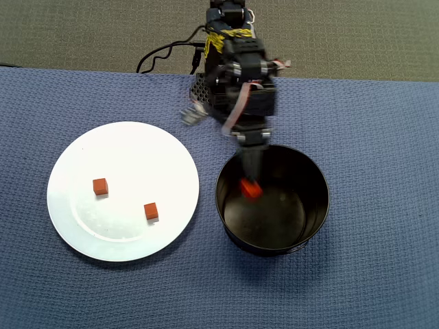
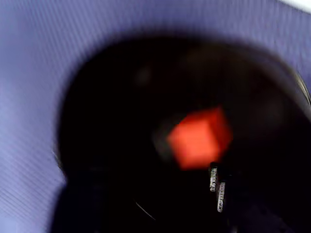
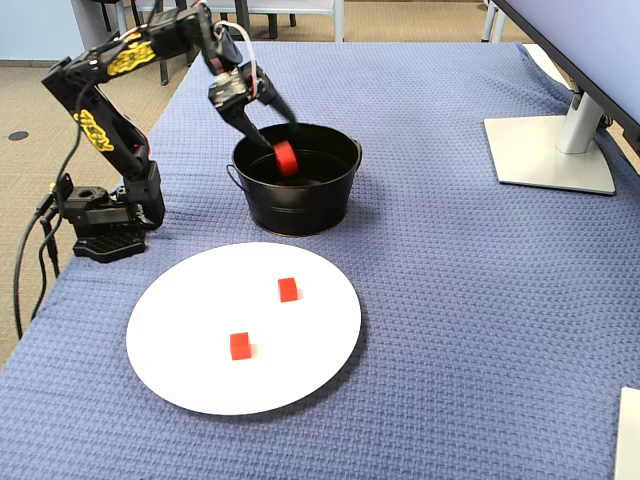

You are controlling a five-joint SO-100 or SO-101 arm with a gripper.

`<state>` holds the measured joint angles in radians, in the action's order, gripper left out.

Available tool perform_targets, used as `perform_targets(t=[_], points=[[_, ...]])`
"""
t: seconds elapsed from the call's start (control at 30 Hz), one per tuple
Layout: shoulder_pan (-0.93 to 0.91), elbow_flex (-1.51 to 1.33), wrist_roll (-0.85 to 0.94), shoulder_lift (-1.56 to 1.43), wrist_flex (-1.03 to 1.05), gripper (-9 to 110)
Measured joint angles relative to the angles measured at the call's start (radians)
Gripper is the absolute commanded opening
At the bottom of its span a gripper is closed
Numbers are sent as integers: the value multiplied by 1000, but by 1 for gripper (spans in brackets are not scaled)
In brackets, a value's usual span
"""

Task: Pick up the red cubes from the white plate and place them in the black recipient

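Two red cubes (image 1: 100, 186) (image 1: 151, 211) lie on the white plate (image 1: 82, 157), left of the pot in the overhead view; they also show in the fixed view (image 3: 288, 289) (image 3: 240, 345). A third red cube (image 3: 286, 157) is at the tip of my gripper (image 3: 285, 137), over the mouth of the black recipient (image 3: 300, 205). In the fixed view the jaws stand spread, with the cube against the lower finger's tip. The blurred wrist view shows the cube (image 2: 199, 138) against the pot's dark inside (image 2: 121, 111), just above one finger (image 2: 217, 187).
A blue woven cloth (image 1: 370, 137) covers the table. The arm's base (image 3: 105, 225) stands left of the pot in the fixed view. A monitor stand (image 3: 550, 150) is at the far right, and a white object (image 3: 630, 435) at the lower right corner.
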<state>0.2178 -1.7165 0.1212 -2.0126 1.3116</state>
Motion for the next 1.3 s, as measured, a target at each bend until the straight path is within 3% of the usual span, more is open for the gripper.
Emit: perform_targets(t=[0.1,0.37,0.47,1.1,1.3], points=[[-75,31,49,31,6,30],[-577,121,296,270,-48,23],[-689,156,368,402,-74,20],[-695,566,575,907,86,21],[-666,584,736,950,86,21]])
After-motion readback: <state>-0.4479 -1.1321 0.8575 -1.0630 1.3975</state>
